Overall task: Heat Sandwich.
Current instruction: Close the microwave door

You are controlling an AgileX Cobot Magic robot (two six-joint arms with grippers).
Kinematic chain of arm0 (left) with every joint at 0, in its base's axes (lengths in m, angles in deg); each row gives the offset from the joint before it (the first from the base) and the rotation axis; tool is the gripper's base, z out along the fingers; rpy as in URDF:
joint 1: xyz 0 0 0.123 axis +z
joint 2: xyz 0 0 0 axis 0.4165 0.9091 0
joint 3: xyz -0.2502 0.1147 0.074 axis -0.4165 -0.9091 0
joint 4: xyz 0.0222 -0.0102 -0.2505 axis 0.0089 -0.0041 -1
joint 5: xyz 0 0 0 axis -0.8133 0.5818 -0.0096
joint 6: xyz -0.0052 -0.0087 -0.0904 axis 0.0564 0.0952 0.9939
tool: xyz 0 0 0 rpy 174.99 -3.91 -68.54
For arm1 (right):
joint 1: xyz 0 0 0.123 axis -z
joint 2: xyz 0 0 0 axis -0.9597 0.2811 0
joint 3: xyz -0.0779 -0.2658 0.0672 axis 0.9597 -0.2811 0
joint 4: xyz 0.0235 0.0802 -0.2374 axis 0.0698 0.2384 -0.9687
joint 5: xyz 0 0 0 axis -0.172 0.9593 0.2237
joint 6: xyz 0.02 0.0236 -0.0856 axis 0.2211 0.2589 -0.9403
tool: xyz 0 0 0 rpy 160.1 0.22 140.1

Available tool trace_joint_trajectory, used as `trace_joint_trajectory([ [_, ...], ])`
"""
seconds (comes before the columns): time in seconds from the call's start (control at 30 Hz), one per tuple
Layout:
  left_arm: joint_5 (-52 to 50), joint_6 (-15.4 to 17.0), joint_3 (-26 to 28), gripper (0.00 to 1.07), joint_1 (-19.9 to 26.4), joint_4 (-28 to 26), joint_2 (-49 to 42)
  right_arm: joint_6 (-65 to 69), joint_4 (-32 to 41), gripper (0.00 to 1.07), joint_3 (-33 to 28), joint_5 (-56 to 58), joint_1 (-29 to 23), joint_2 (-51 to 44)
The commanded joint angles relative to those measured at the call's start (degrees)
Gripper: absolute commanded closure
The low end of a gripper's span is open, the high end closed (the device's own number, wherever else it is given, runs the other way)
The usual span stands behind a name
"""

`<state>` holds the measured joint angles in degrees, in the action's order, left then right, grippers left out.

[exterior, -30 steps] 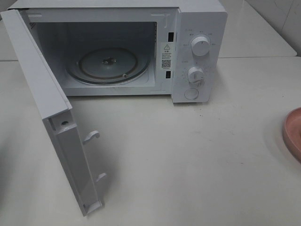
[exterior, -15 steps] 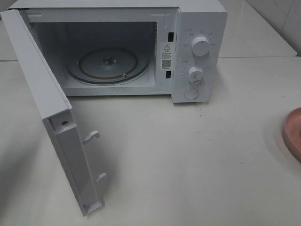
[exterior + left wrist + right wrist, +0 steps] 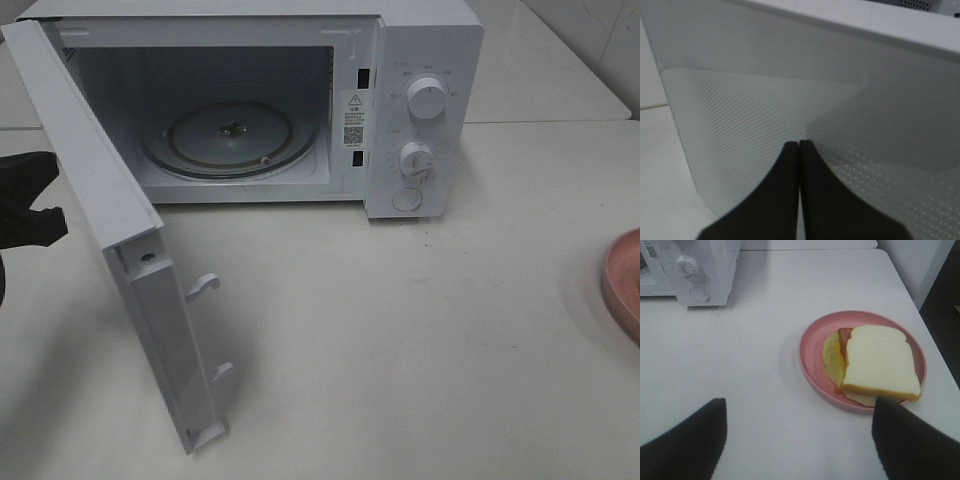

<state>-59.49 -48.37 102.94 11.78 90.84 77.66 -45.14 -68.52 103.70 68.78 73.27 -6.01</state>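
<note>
While left gripper point(image 3: 799, 145), jaws clenched, faces microwave door point(image 3: 790, 90), right gripper point(image 3: 797, 440) hovers, jaws released.

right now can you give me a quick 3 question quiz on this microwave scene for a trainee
1. True or false: the microwave door stands open and the glass turntable is bare.
2. Multiple choice: where is the sandwich? A) on the turntable B) on the pink plate C) between the right gripper's fingers.
3. Fill the gap: the left gripper is ____, its tips at the outer face of the door.

Key:
1. True.
2. B. The right gripper is open above the table, near the plate, holding nothing.
3. Shut; whether it touches the door cannot be told.
</note>
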Motion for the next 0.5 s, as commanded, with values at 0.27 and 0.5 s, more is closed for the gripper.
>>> trace_joint_trajectory([
  [0.27, -2.9, -9.6, 3.7, 1.06, -13.3, -19.1, 6.3, -0.4, 0.2, 0.31, -0.1, -0.3, 0.4, -1.6],
  [0.5, -2.8, -11.4, 8.1, 1.06, -18.2, -24.0, 8.8, -0.4, 0.2, 0.31, -0.1, -0.3, 0.4, -1.6],
])
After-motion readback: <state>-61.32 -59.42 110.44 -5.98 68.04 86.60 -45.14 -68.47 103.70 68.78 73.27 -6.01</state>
